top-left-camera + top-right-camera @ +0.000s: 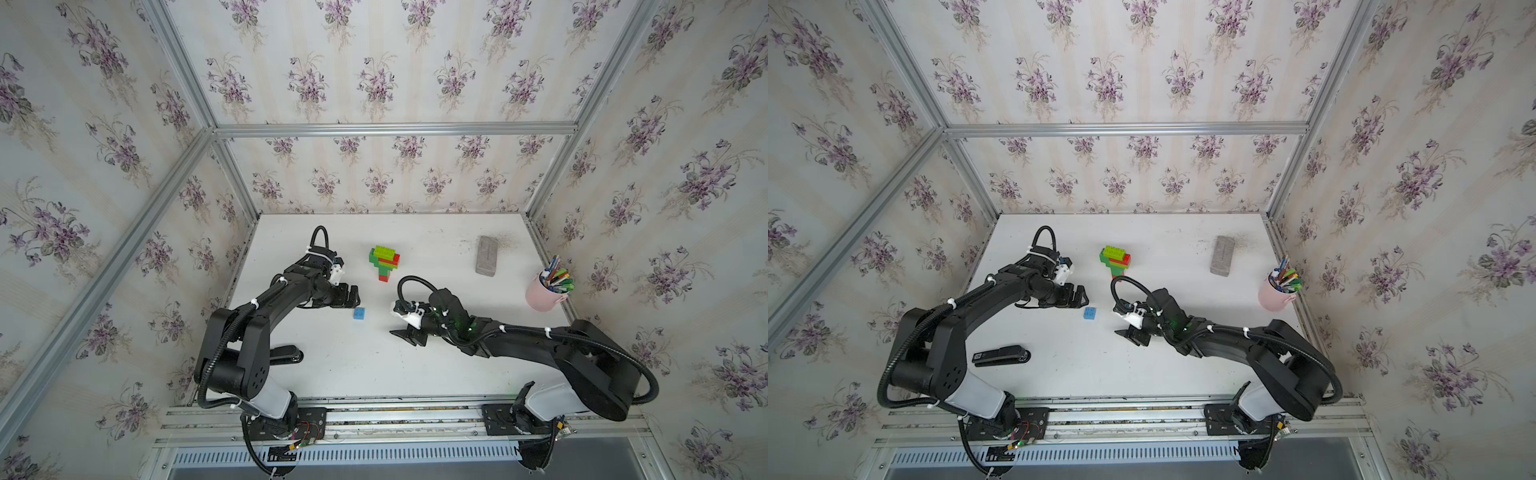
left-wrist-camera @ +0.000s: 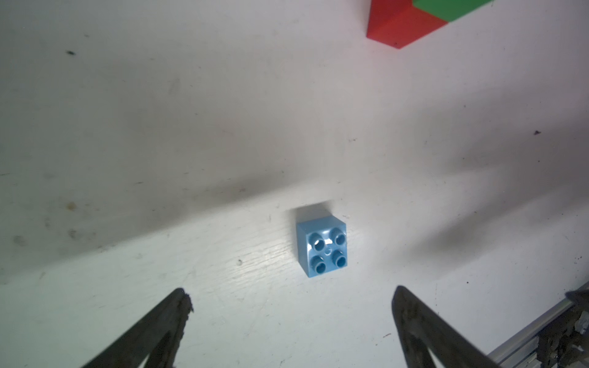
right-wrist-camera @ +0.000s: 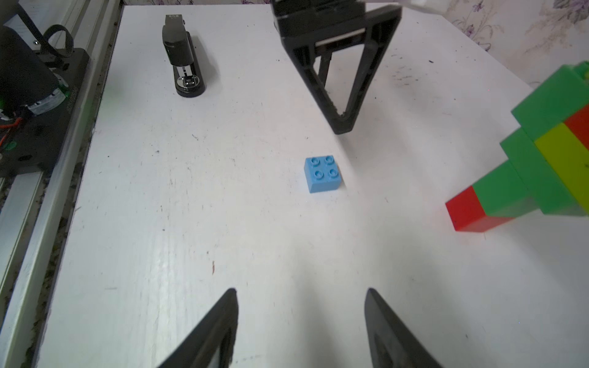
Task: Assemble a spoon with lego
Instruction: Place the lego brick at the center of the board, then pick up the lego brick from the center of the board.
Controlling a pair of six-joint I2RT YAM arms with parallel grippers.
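Note:
The spoon (image 1: 384, 262) stands upright at the back middle of the white table (image 1: 353, 365), a striped build of green, lime and red lego with a red stem end; both top views show it (image 1: 1115, 259). A small blue lego brick (image 1: 360, 313) sits loose, studs up, in front of it. My left gripper (image 1: 355, 297) hovers just behind the blue brick (image 2: 322, 245), open and empty. My right gripper (image 1: 405, 337) is to the brick's right, open with nothing between its fingers. In the right wrist view the blue brick (image 3: 323, 173) lies ahead, the spoon (image 3: 541, 165) to one side.
A black stapler (image 1: 1000, 356) lies at the front left by the left arm. A grey rectangular block (image 1: 487, 255) rests at the back right. A pink cup of pens (image 1: 544, 293) stands at the right edge. Papered walls close in three sides.

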